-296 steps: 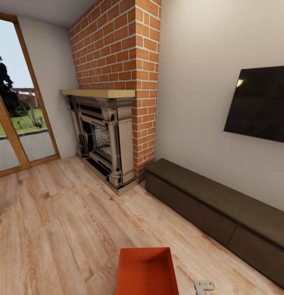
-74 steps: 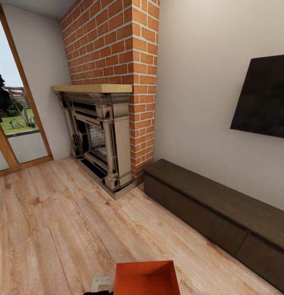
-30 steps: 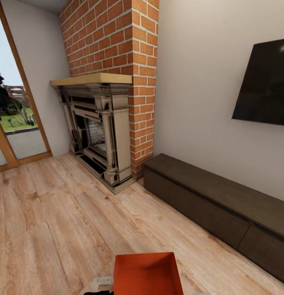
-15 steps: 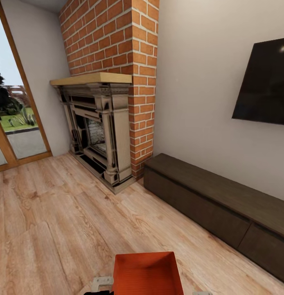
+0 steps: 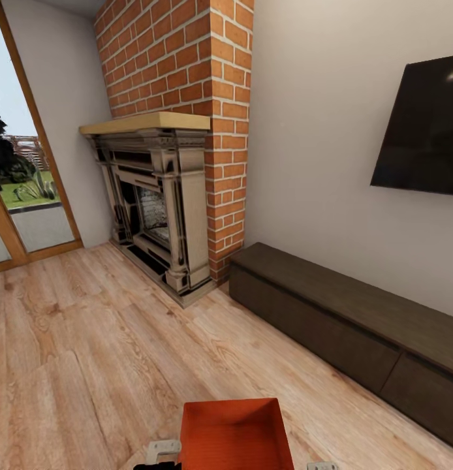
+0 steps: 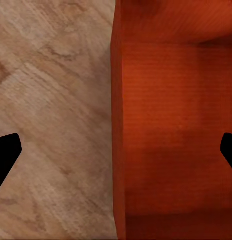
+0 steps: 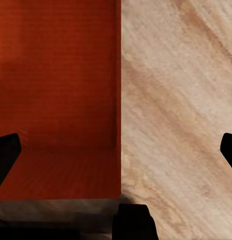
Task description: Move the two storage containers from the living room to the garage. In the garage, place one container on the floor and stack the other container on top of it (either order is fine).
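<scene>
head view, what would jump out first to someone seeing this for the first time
The tall brick fireplace stands in the far corner beside a wood-framed glass door. An orange-red storage container sits open at the bottom centre over the light wood plank floor. On the right wall hangs a dark TV above a long dark low cabinet.

The orange-red storage container (image 5: 234, 434) is cut off by the head view's bottom edge
</scene>
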